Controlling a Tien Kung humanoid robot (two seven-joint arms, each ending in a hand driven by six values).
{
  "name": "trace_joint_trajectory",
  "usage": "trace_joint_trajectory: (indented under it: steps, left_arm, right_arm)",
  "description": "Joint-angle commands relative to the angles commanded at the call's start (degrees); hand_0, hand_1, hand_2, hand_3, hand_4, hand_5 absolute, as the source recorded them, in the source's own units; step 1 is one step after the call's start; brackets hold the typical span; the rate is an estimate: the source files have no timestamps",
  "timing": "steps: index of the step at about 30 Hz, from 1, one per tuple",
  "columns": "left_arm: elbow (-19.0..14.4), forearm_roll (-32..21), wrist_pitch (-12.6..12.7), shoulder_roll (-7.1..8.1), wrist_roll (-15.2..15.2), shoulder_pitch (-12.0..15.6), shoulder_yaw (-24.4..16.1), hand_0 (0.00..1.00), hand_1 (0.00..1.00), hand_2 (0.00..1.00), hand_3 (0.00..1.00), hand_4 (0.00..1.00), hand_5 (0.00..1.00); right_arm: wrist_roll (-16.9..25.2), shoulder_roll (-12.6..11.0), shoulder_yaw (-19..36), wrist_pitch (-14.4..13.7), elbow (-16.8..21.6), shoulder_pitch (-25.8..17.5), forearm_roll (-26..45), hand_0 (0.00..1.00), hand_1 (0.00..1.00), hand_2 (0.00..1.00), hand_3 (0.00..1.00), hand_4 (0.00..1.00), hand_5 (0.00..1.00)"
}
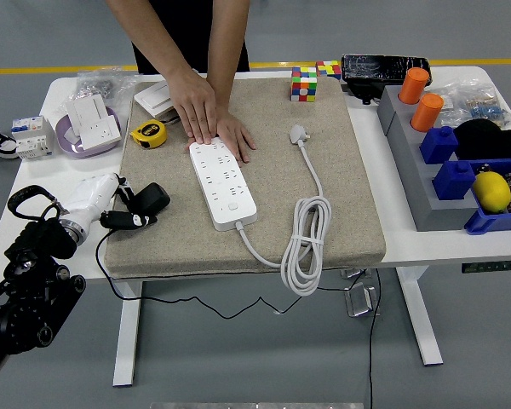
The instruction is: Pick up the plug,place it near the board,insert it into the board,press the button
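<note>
The white plug point(298, 133) lies untouched on the beige mat point(358, 221), upper centre, right of the power strip point(224, 184) that a person's hands point(206, 115) steady. The left hand point(136, 207), fingers curled around a black plug, sits at left. Placing and inserting that plug, then pressing the button, remain.

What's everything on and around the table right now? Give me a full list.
power strip: 1, white, pad centre
plug: 1, white, pad upper centre
cable coil: 1, white, pad near edge
pad: 1, beige, tabletop
tape measure: 1, yellow, pad upper left
puzzle cubes: 2, multicoloured, far edge
orange cylinders: 2, right rack
lemon: 1, yellow, blue bin
person's hands: 2, at the strip's far end
left hand: black fingers, pad's left edge, holding a black plug
</note>
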Motion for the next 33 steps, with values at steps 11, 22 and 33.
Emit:
trace_joint_trajectory:
  steps: [11,22,33]
  left_arm:
    - [-0.9,-0.9,1.6,0.05,0.2,-0.2,-0.4,0.545,0.559,0.416,0.355,0.679,0.343]
    - [-4.6,-3.4,1.4,0.75,0.5,-0.8,0.7,0.541,0.551,0.408,0.358,0.600,0.331]
    - [-7.1,-4.9,1.9,3.84,0.1,-5.8,10.3,0.534,0.553,0.408,0.358,0.583,0.307]
  right_arm:
    - [0.0,0.1,0.1,0.0,0.0,0.1,-0.1,0.937,0.902,0.853,0.867,0.998,0.998]
    - [0.0,0.1,0.2,0.0,0.0,0.2,0.0,0.937,0.902,0.853,0.867,0.998,0.998]
    - [0.0,-0.1,0.0,0.0,0.1,0.4,0.0,0.937,0.902,0.853,0.867,0.998,0.998]
